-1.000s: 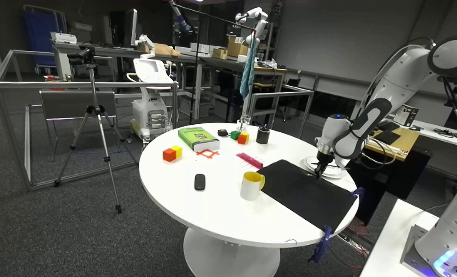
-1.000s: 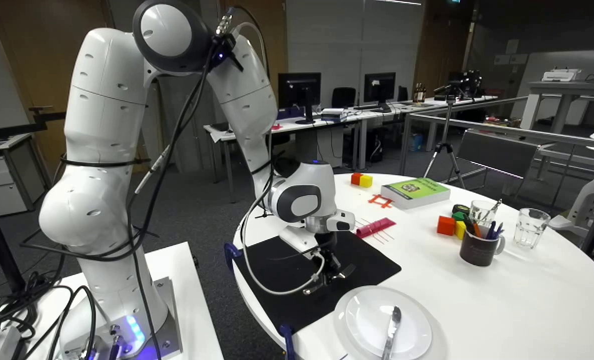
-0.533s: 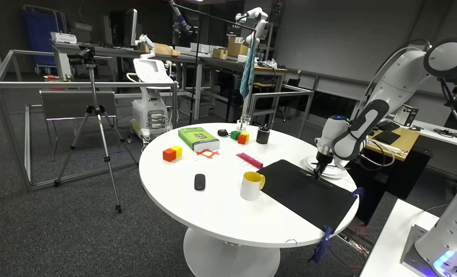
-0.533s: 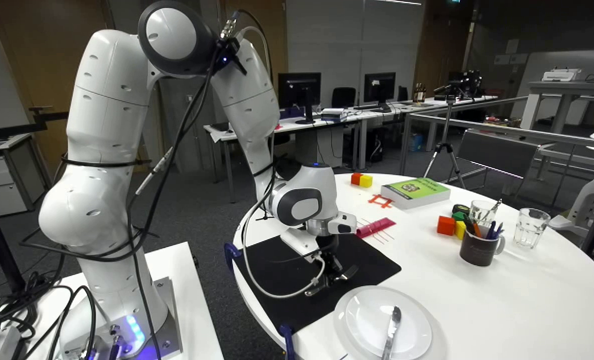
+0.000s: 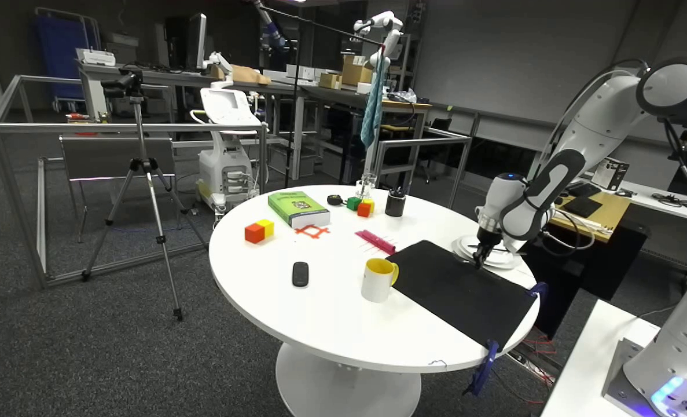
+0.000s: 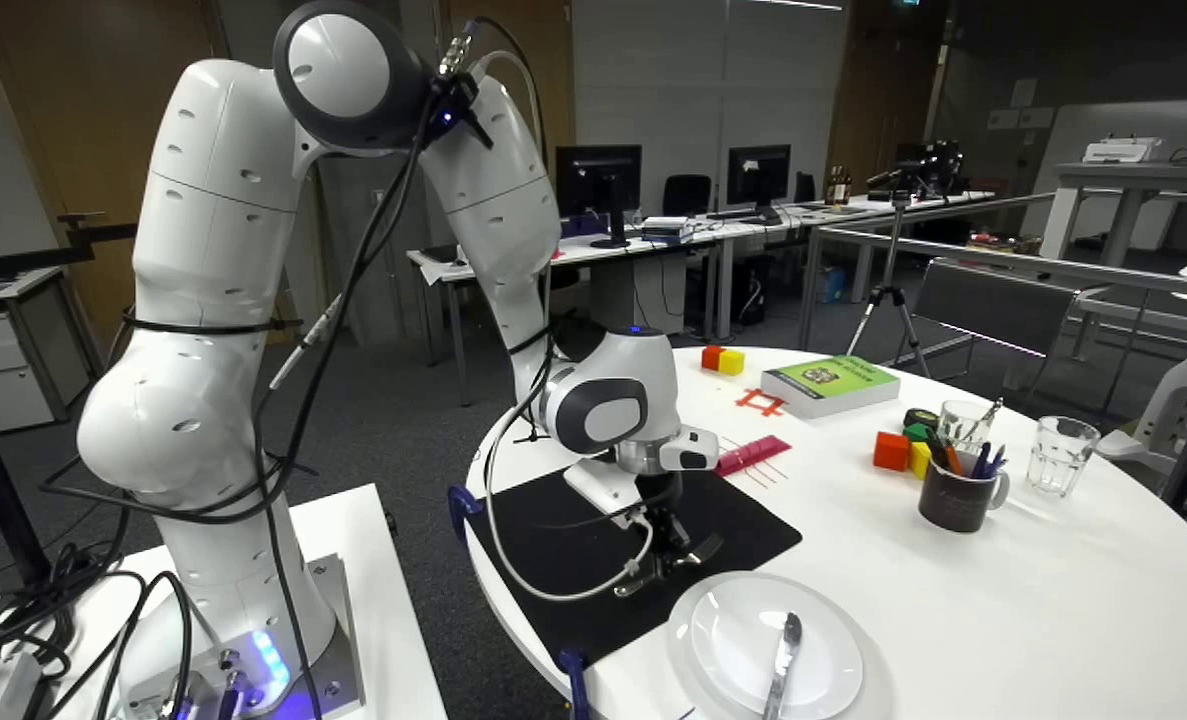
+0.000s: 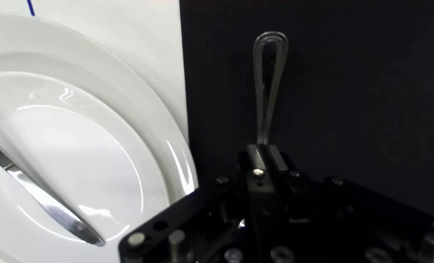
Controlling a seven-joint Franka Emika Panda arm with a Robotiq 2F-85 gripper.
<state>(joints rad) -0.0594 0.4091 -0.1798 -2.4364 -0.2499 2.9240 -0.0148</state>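
Note:
My gripper (image 7: pixel 263 149) is shut on a metal utensil (image 7: pixel 268 82) at its narrow neck. The handle points away from the fingers in the wrist view; the head is hidden behind the gripper there. In an exterior view the head (image 6: pixel 703 549) looks like a fork's and points along the mat's edge. The gripper (image 6: pixel 663 572) is low over a black mat (image 6: pixel 753 525), and it also shows in an exterior view (image 5: pixel 480 264). I cannot tell whether the fork touches the mat. Stacked white plates (image 6: pixel 683 640) stand beside the mat, with a knife (image 6: pixel 783 662) lying on top.
A white and yellow mug (image 5: pixel 376 284) stands by the mat edge. A pink object (image 5: pixel 376 242), a black device (image 5: pixel 300 274), a green book (image 5: pixel 300 209), coloured blocks (image 5: pixel 255 233), a dark pen mug (image 6: pixel 956 500) and glasses (image 6: pixel 1061 458) are on the round table. Blue clamps (image 5: pixel 483 368) grip the mat.
The gripper and the fork have shifted slightly, a little toward the plates. The grip on the fork looks the same. The other things have not moved.

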